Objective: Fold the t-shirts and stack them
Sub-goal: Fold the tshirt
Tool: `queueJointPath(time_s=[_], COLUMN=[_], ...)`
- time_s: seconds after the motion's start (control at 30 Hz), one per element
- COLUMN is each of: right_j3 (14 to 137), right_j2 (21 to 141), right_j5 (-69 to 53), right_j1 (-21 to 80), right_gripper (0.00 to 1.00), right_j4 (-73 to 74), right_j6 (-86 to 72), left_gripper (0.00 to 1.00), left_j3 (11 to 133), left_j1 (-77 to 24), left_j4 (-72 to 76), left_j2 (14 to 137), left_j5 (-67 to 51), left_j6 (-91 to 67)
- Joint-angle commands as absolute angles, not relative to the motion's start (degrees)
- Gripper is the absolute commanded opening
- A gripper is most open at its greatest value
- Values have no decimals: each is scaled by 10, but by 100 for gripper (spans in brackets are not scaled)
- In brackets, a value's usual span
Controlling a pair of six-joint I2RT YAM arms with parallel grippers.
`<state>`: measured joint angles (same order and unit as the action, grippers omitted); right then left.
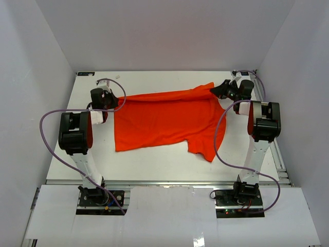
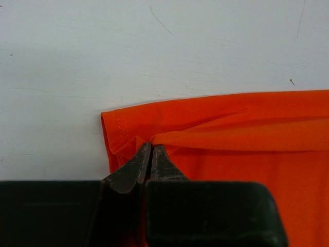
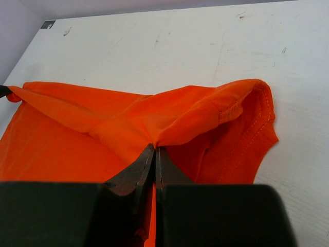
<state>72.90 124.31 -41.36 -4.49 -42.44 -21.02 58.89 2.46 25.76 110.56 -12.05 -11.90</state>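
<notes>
Black tool bodies fill the bottom of both wrist views, and each pair of jaws is seen pressed together on cloth. The left tool [image 2: 152,148] is clamped on a pinch of the t-shirt [image 1: 164,121] just inside its stitched corner, and the right tool [image 3: 154,149] is clamped on a raised fold beside a sleeve opening. The orange-red t-shirt is spread sideways on the white desk [image 1: 154,165] between the two arms, with its far edge gathered into a ridge where it is gripped at both ends. This matched hold is judged to be about to be released at both ends, the cloth being kept taut between the grips. Both arms are stretched forward from the near edge, elbows raised and wrists tipped down at the far corners.
</notes>
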Motion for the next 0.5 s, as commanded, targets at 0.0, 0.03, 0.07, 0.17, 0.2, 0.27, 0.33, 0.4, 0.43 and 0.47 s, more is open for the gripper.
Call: queueJointPath(time_s=[0.0,0.03,0.07,0.17,0.2,0.27,0.33,0.4,0.43,0.47], right_j3=[723,722,722,716,715,709,705,699,697,694], right_j2=[1205,1204,1203,1201,1201,1201,1201,1201,1199,1199], right_j5=[-421,-420,-420,-421,-420,-419,-419,-419,-419,-420], right_j1=[-49,-49,-49,-49,-49,-49,-49,-48,-49,-49], right_gripper=[6,6,6,6,6,6,6,7,7,7], right_j4=[-446,-447,-447,-446,-445,-441,-436,-431,-427,-425], right_j6=[-209,-209,-210,-211,-209,-207,-200,-194,-190,-187], left_gripper=[8,8,8,8,8,8,8,9,10,11], left_j3=[592,594,597,601,604,606,606,604,601,599], left_j1=[28,28,28,28,28,28,28,28,28,28], left_j4=[258,256,256,253,252,251,250,249,247,244], left_j2=[1070,1071,1074,1080,1082,1085,1085,1082,1080,1078], left_j5=[-120,-119,-119,-117,-117,-116,-116,-118,-118,-119], left_j6=[-106,-106,-106,-105,-103,-104,-103,-103,-101,-102])
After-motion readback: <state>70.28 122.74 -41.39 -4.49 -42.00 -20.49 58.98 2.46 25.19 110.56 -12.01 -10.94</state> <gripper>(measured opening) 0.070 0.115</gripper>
